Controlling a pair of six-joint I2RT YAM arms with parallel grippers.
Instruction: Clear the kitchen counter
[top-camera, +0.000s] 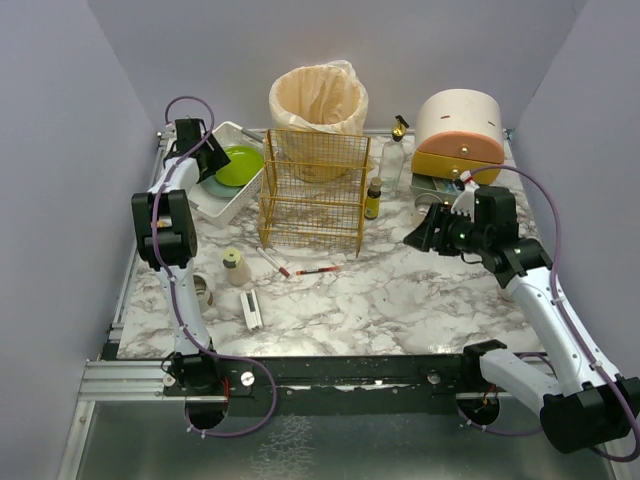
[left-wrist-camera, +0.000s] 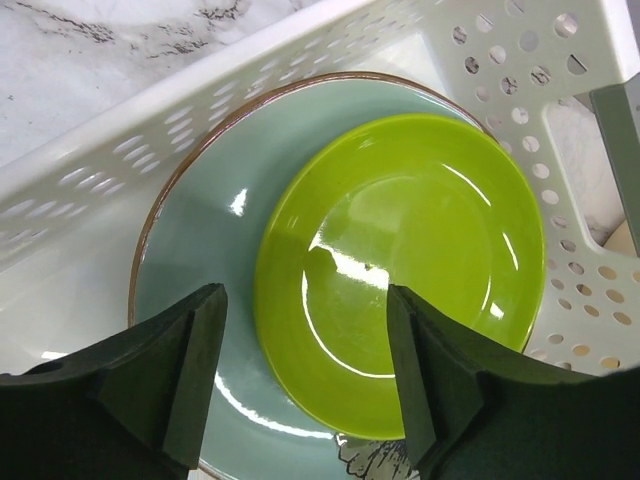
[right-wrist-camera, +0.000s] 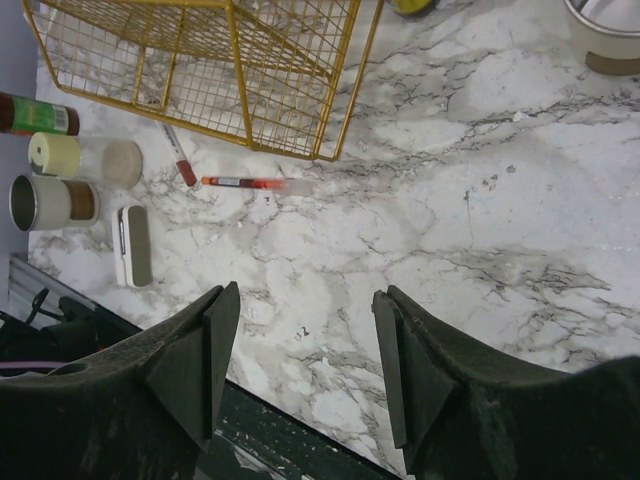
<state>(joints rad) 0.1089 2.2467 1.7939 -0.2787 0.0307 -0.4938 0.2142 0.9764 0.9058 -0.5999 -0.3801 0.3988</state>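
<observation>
Marble with grey veins, the kitchen counter spreads under both arms, with loose things lying on its near-left part. Your left gripper hangs over the white slotted tray at the far left. Its fingers are spread with nothing between them, above the green plate that sits on a pale blue plate. Your right gripper hovers over bare marble at the right, fingers likewise spread and empty.

The red-tipped pen lies to its left and a little nearer, long axis running roughly left to right, so the right arm looks the closer one. Set the fingers to close across the pen, far side to near side. Open marble lies between — but the yellow wire rack stands just beyond the pen on the far side, so approach from the near side. The small jar and white block suit your left arm.
</observation>
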